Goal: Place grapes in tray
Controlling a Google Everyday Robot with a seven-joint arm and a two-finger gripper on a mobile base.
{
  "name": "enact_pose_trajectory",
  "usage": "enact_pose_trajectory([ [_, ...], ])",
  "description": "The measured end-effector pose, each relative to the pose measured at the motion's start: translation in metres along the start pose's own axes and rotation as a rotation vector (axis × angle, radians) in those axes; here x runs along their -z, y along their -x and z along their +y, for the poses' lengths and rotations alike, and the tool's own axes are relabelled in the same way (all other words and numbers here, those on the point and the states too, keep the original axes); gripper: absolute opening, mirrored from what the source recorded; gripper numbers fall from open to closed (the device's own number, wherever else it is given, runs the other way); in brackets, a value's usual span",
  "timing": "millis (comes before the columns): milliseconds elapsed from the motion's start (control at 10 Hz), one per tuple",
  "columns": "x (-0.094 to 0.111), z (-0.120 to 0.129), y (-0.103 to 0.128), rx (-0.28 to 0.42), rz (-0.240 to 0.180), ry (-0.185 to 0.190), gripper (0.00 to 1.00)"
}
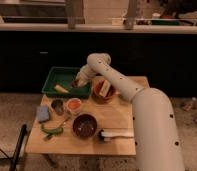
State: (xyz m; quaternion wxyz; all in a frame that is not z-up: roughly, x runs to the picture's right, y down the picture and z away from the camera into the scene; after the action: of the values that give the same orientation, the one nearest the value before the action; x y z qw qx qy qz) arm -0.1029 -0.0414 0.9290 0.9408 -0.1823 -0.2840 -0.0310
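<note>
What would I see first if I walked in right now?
First you'd see the big white robot arm, coming up from the lower right and stretching across the wooden table. Its gripper is down at the right end of the green tray, at the table's back left. Nearer the front sits a dark brown bowl.

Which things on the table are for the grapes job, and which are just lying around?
For the job: green tray; gripper, over the tray's right end; grapes, not clearly visible.

Lying about: brown bowl, dark bowl, orange-filled bowl, metal cup, green pods, blue block, yellow piece in tray, white tool.
</note>
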Motion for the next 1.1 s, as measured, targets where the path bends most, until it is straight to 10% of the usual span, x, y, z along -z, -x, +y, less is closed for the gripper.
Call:
enact_pose_trajectory([
  [300,-0.005,-0.006,0.001,-0.022,-0.005,-0.019,0.08],
  [1100,-0.007,-0.015,0.002,-0.044,-0.034,-0.059,0.80],
])
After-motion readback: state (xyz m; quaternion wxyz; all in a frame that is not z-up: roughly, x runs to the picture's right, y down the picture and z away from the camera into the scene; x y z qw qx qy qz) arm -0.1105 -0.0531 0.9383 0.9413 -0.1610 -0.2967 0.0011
